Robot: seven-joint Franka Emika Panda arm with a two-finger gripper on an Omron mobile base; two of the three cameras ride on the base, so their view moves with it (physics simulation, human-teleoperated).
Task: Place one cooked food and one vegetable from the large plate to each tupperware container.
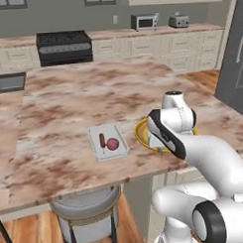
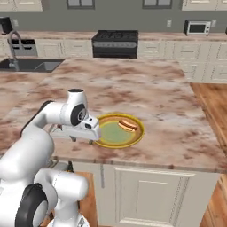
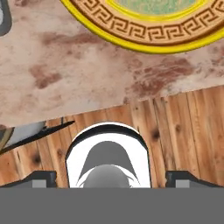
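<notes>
One tupperware container [image 1: 108,142] lies on the marbled table [image 1: 68,105] to the left of the large plate [image 2: 136,136], close beside it but not touching. It holds two things side by side: a thin dark red stick-shaped piece [image 1: 102,140] on the left and a round reddish-pink item [image 1: 112,143] on the right, the two nearly touching. I cannot tell what foods they are.

Near the front edge of the table sits the large plate, its yellow rim and brown patterned band plain in my hand view [image 3: 144,33]. On its pale green centre, toward the far right side, rests a hot dog in a bun [image 2: 127,125]. From the left base view my forearm covers most of the plate, leaving just a yellow arc of its rim [image 1: 140,135].

My hand [image 2: 84,138] hangs low above the table, just left of the plate's near-left rim and touching nothing. Its two fingers stand spread wide with nothing between them; their dark tips [image 3: 41,178] sit far apart at the bottom of the hand view. Beyond the table's front edge, that view looks down on the wooden floor [image 3: 175,127].

A grey stool [image 1: 87,214] stands under the table's front edge, below the container. Farther back are a black stove [image 2: 115,43], a sink [image 2: 31,65] and a microwave [image 2: 197,28].
</notes>
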